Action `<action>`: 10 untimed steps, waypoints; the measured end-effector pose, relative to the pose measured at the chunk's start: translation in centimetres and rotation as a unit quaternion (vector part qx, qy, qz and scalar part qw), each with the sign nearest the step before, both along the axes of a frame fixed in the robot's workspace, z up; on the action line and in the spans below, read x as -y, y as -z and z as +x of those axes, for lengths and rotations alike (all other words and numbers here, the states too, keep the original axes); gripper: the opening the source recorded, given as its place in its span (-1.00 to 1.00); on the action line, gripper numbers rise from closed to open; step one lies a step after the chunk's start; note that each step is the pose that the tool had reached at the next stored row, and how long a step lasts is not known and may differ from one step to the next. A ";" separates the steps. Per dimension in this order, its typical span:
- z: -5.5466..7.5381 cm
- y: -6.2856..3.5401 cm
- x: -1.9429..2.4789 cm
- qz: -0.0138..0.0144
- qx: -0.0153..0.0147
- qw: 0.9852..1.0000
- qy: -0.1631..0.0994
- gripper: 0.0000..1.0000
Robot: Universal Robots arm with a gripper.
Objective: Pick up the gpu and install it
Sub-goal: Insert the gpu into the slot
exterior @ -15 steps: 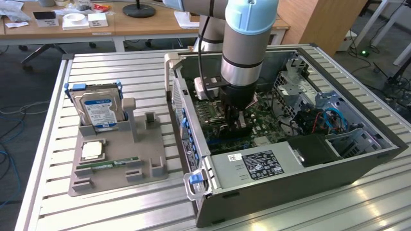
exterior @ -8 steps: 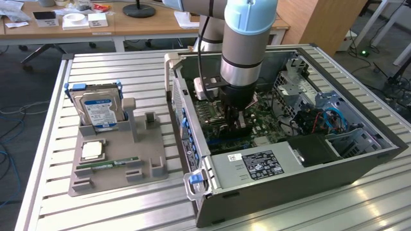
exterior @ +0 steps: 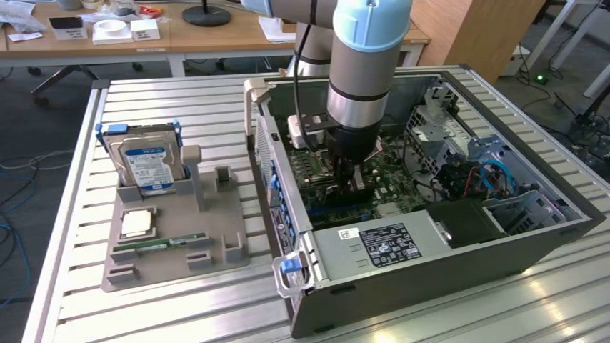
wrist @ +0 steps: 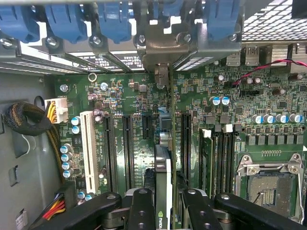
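Black gripper (wrist: 164, 203) fingers clench the thin dark gpu circuit card (wrist: 163, 167) edge-on, directly below the wrist inside the open grey computer case (exterior: 533, 236). Its long axis runs along the green motherboard's (wrist: 144, 96) black expansion slots, metal bracket toward the rear openings.

A hard drive (exterior: 145, 166) stands upright in a grey holder tray (exterior: 228, 246) beside the open computer case (exterior: 429, 286).

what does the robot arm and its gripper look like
The arm is a thick tube: pale blue cap over a silver-grey metal sleeve, then a black wrist. A black cable runs beside it. The gripper has matte black fingers with round bolt heads.
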State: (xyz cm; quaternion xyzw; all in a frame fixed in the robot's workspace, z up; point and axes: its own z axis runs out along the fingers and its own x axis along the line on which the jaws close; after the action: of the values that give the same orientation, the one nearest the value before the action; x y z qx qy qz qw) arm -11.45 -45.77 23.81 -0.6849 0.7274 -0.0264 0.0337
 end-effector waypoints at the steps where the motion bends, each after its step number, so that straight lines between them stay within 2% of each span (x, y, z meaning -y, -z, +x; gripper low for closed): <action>1: 0.0 0.00 0.00 0.000 0.000 1.000 0.000 -0.47; 10: 0.0 0.00 0.00 0.000 0.000 1.000 0.000 -0.47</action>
State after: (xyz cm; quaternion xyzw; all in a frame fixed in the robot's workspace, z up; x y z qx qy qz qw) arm -11.45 -45.77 23.81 -0.6849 0.7274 -0.0264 0.0336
